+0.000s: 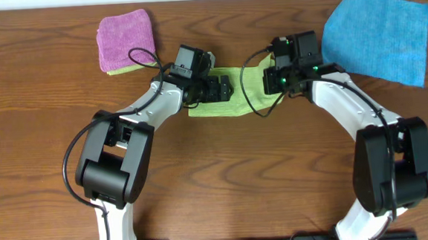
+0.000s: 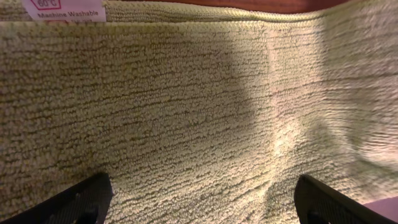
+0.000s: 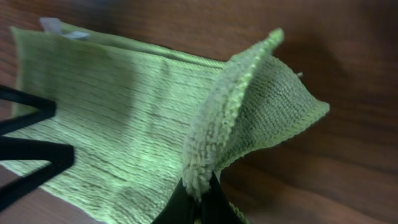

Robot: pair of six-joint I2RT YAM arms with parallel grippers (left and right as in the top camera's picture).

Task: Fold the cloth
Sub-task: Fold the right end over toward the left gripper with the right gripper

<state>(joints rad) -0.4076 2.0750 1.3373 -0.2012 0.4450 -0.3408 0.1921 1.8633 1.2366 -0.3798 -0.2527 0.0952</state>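
Observation:
The lime-green cloth (image 1: 235,98) lies at the table's middle between both arms. My left gripper (image 1: 225,87) rests low over its left half, open. In the left wrist view the terry cloth (image 2: 186,112) fills the picture, both black fingers (image 2: 74,202) spread wide at the lower corners, and the white tag (image 2: 62,9) shows at top left. My right gripper (image 3: 198,196) is shut on the cloth's right edge, which is lifted and curls over (image 3: 249,112) above the flat part. In the overhead view the right gripper (image 1: 265,83) sits at that edge.
A bright blue cloth (image 1: 376,35) lies at the back right. A pinkish-purple folded cloth (image 1: 126,40) lies at the back left on top of another yellow-green piece (image 1: 121,69). The wooden table (image 1: 240,178) is bare in front. The left gripper's fingers (image 3: 31,149) show in the right wrist view.

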